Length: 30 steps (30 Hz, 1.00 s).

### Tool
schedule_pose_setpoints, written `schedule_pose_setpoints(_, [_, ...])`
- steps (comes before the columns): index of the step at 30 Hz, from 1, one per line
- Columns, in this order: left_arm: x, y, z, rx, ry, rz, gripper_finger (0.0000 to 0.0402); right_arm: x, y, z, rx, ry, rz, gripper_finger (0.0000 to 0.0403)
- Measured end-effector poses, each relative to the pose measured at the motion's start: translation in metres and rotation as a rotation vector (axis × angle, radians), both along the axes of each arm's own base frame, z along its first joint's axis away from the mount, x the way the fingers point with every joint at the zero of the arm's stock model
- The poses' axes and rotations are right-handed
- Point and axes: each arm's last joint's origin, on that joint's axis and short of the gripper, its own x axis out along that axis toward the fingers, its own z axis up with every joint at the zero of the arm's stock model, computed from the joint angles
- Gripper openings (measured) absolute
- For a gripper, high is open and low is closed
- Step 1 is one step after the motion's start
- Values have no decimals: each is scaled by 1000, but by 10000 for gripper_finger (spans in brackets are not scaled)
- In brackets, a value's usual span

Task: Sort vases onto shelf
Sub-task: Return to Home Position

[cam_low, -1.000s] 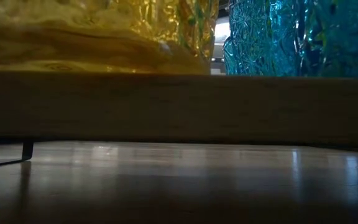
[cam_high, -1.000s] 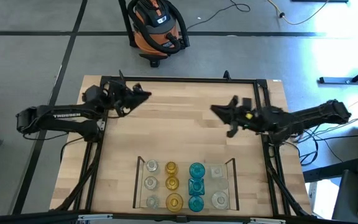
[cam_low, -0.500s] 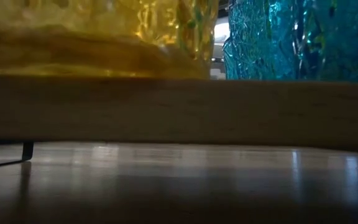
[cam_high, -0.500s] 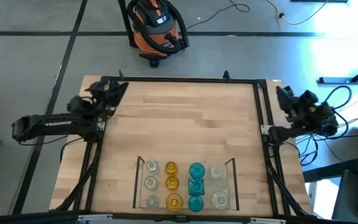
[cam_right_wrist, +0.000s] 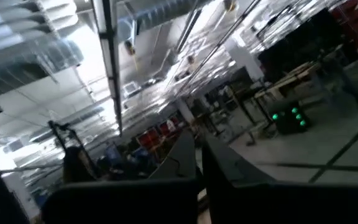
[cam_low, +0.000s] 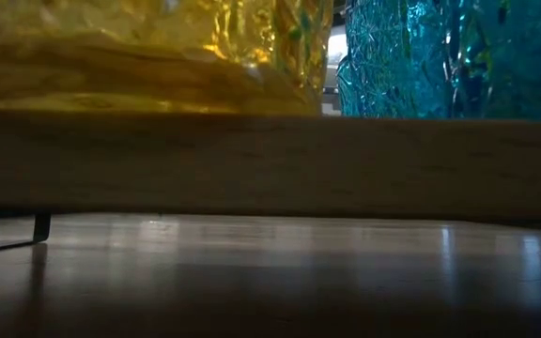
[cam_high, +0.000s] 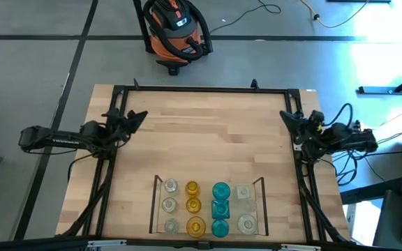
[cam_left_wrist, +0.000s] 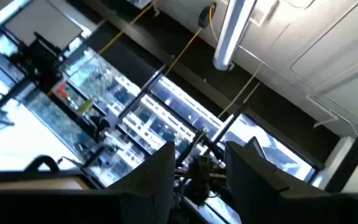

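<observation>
Toward the lower edge of the high view, on the table [cam_high: 208,139], the shelf [cam_high: 154,209] holds the vases in four straight columns between its dark rails. The columns run from clear vases [cam_high: 169,204] to amber vases [cam_high: 192,205], teal vases [cam_high: 220,208], and then more clear ones. The glass is translucent, and in the low view it shows a pressed texture. The left gripper [cam_high: 137,116] is at the table's left rim, jaws spread and empty. The right gripper [cam_high: 287,117] is at the right rim, jaws almost pressed together, holding nothing.
</observation>
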Motion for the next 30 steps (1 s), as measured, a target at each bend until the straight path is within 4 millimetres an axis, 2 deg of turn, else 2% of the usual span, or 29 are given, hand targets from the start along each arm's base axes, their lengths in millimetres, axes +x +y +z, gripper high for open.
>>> schedule_pose_setpoints(5, [4, -5, -5, -16, 49, -43, 133, 8, 1, -23, 42, -37, -9, 1])
schedule_pose_setpoints(10, [11, -8, -21, -31, 228, -94, 133, 18, 4, -52, 59, 34, 20, 1])
schedule_pose_setpoints(15, [14, -9, -37, -112, 362, -163, 133, 24, 4, -69, 132, 174, 25, 1])
schedule_pose_setpoints(22, [15, -10, -40, -90, 404, -191, 133, 25, 4, -81, 150, 281, -4, 1])
schedule_pose_setpoints(30, [13, -14, -69, -103, 715, -303, 133, 28, 8, -83, -57, 393, 112, 1])
